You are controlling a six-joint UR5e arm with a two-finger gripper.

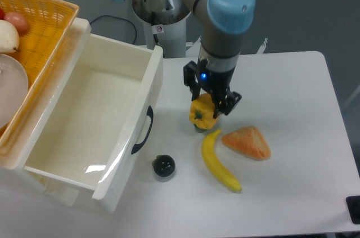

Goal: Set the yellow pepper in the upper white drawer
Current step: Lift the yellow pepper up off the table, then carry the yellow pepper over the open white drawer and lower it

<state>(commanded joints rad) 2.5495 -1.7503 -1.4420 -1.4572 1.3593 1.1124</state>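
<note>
Banana (220,162) low centre, just below the yellow pepper (203,113) — gripper (211,108) closed around the pepper from above at mid-frame. Upper white drawer (84,120) sits open to the left — carry goes leftward over its front panel.

You have a white counter (292,80). On it lie a banana (219,162), an orange wedge-shaped piece (247,143) just beside it, and a small black round object (163,165) — near the upper white drawer (121,148); the yellow pepper (203,113) is in the gripper.
</note>
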